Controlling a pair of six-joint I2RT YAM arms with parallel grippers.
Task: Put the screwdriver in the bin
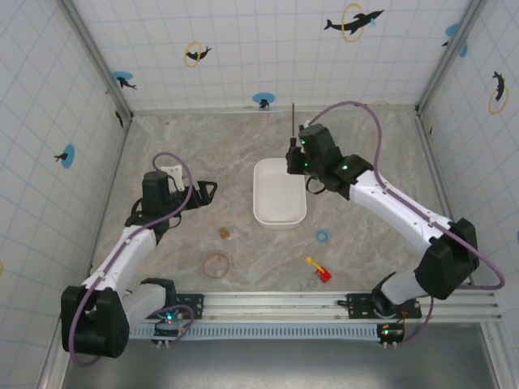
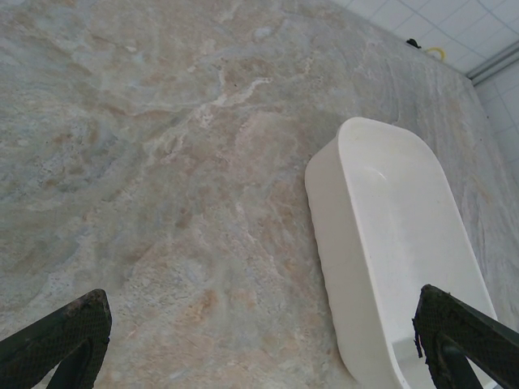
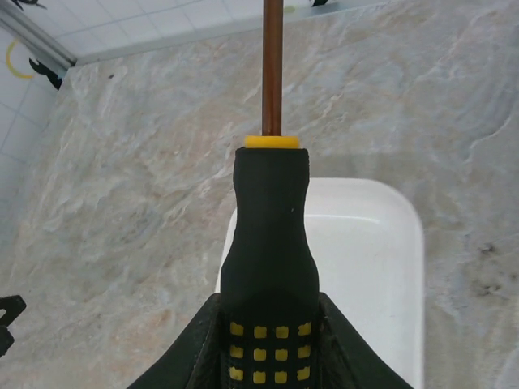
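The screwdriver (image 3: pixel 270 243) is clamped by its handle in my right gripper (image 3: pixel 270 352) over the 1 o'clock corner of the bin (image 3: pixel 369 243) (carrying step, I judge), so next I should shift toward 7 o'clock and release.

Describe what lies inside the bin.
The bin looks empty, its white floor bare. The right gripper, shut on the screwdriver, covers its far right corner in the top view, so that spot is hidden.

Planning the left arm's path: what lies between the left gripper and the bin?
Bare tabletop between left gripper and bin, shown in top external view.
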